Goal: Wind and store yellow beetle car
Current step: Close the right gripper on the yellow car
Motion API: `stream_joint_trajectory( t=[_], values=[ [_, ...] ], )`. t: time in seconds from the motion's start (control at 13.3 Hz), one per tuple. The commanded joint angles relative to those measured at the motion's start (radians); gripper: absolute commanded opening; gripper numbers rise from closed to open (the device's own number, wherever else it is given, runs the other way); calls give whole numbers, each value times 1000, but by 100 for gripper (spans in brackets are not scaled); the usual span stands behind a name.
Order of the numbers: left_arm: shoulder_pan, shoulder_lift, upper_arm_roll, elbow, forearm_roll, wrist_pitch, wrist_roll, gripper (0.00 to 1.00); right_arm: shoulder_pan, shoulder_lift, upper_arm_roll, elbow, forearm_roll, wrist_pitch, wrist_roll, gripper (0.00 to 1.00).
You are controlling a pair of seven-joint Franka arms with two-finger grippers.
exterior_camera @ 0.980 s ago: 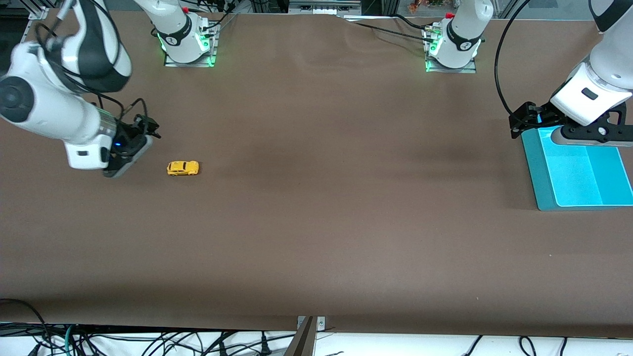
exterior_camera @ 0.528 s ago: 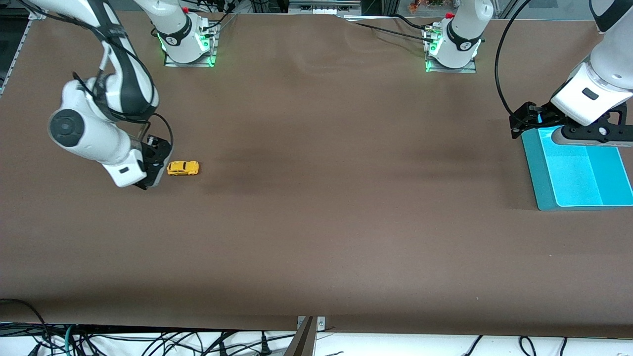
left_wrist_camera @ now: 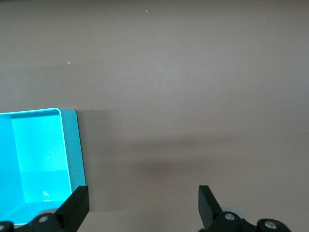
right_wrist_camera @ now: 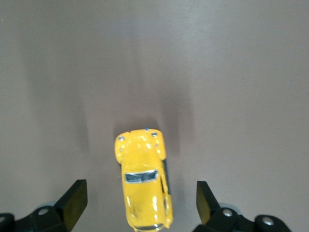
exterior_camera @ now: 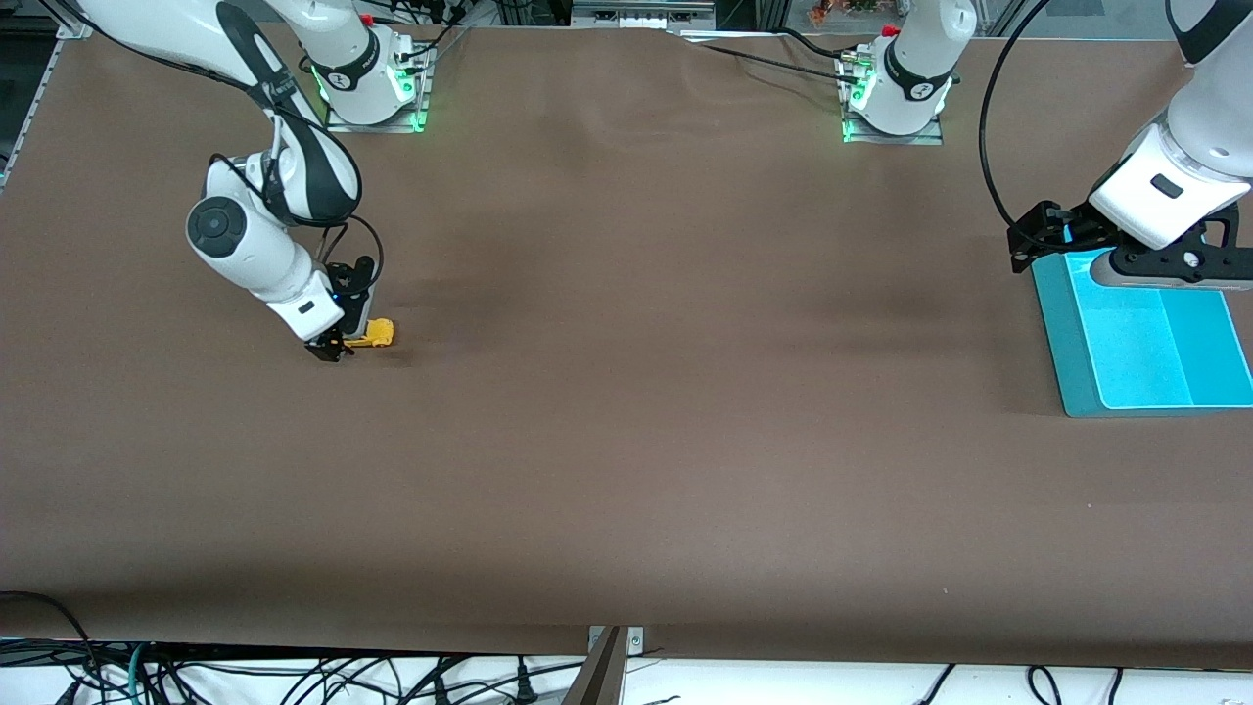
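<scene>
Toward the right arm's end of the worktop, the car rests on its wheels, well apart from the bin at the left arm's end. Over the car, the right pincer hangs low with fingers spread, the toy between them yet untouched. Over the bin's edge waits the left pincer, likewise spread and empty.

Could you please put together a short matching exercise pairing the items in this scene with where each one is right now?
Things:
1. small yellow toy beetle car
2. open right gripper
3. open left gripper
4. turquoise plastic bin

Places:
A. over the bin's edge
B. on the table, between open fingers
C. at the left arm's end of the table
D. low, straddling the car

Pairs: 1-B, 2-D, 3-A, 4-C
</scene>
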Motion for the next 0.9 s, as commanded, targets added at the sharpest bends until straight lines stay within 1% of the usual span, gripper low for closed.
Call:
stream_joint_trajectory(
  t=[0.0,0.08,0.15,0.23,0.3,0.45,0.53,0.75,0.83],
  values=[
    [0,15,3,33,-18,-26,21,100,-9,-13,6,-65,-10,81,-25,100],
    [-2,15,3,33,-16,-26,21,100,-9,-7,6,-81,-8,117,-46,99],
    [-2,15,3,33,-16,-26,21,100,-9,-4,5,-87,-8,128,-60,96],
    [-3,15,3,33,-16,-26,21,100,-10,-4,5,-86,-8,128,-63,80],
    [-2,15,3,33,-16,-26,21,100,-9,-4,5,-86,-8,128,-63,61],
    [-2,15,3,33,-16,-28,21,100,-10,-2,5,-86,-8,128,-68,31],
    [-2,15,3,33,-16,-28,19,100,-10,-2,5,-86,-8,129,-74,27],
    [-2,15,3,33,-16,-28,21,100,-10,10,5,-84,-8,154,-114,26],
    [-2,15,3,33,-16,-28,21,100,-10,13,5,-84,-8,154,-114,12]
  ],
)
